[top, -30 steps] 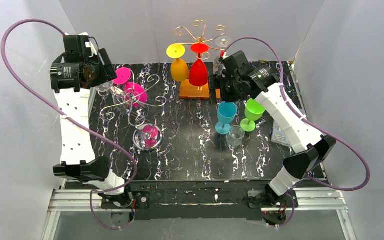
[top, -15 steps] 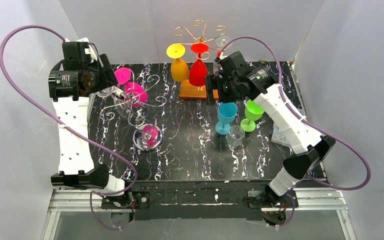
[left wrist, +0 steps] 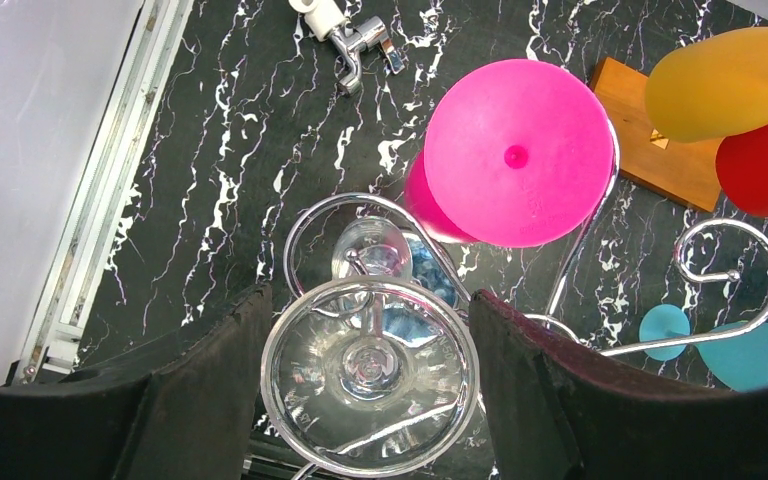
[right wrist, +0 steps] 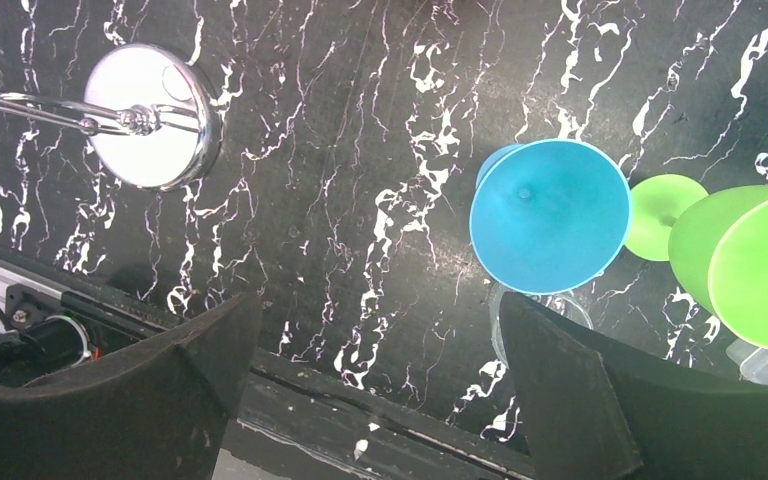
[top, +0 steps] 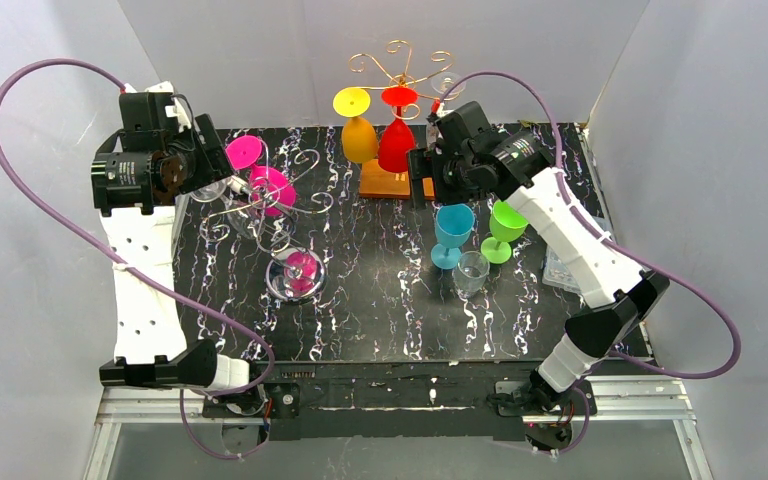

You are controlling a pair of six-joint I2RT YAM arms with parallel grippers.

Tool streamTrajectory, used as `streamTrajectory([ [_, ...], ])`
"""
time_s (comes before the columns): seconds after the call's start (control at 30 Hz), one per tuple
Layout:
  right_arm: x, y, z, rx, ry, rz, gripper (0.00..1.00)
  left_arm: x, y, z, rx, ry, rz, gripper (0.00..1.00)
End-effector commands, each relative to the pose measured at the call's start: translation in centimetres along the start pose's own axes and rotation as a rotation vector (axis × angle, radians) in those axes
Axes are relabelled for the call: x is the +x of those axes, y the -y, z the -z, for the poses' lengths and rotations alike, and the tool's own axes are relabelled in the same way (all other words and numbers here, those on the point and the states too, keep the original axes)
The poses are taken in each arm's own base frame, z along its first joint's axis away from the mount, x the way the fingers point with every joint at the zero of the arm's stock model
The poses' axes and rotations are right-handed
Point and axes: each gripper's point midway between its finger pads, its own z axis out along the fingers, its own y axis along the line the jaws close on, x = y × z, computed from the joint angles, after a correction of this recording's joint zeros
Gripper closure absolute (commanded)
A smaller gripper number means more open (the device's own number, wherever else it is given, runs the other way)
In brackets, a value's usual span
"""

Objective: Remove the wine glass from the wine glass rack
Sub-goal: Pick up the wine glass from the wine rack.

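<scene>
A clear wine glass (left wrist: 360,400) hangs upside down at the left end of the silver wire rack (top: 282,215). My left gripper (left wrist: 370,330) is shut on its round foot, one finger against each side of the rim. In the top view the left gripper (top: 205,178) sits at the rack's far left arm, with the clear wine glass (top: 212,188) under it. A chrome loop of the silver wire rack (left wrist: 310,215) shows just beyond the foot. My right gripper (top: 422,178) hovers open beside the gold rack (top: 397,65). Nothing lies between the right gripper's (right wrist: 380,320) fingers.
One pink glass hangs on the silver rack. Yellow (top: 358,132) and red (top: 397,142) glasses hang on the gold rack, which stands on a wooden base (top: 390,182). A teal glass (top: 452,232), a green glass (top: 505,226) and a clear tumbler (top: 471,270) stand at centre right.
My left arm has drawn back a little, carrying the clear glass's foot with it. The right gripper has shifted slightly left.
</scene>
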Motion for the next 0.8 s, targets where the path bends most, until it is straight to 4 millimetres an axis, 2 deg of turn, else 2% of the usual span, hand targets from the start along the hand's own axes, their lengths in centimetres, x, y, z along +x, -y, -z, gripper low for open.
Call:
streamTrajectory([
  [0.0,-2.2,-1.5,1.4,-0.051,0.083,-0.007,0.02,-0.1,-0.1,1.1,0.001,0.025,-0.003,0.57],
  [0.27,-2.7,-2.9,1.6,-0.075,0.098,0.001,0.02,-1.1,0.4,0.4,0.01,0.031,-0.006,0.57],
  [0.5,-2.6,-3.1,1.5,-0.071,0.098,0.002,0.02,-2.1,1.1,-0.6,0.026,0.033,-0.008,0.57],
  [0.77,-2.6,-3.0,1.2,-0.065,0.092,0.005,0.02,-3.3,0.9,-1.4,0.0,0.054,-0.011,0.57],
])
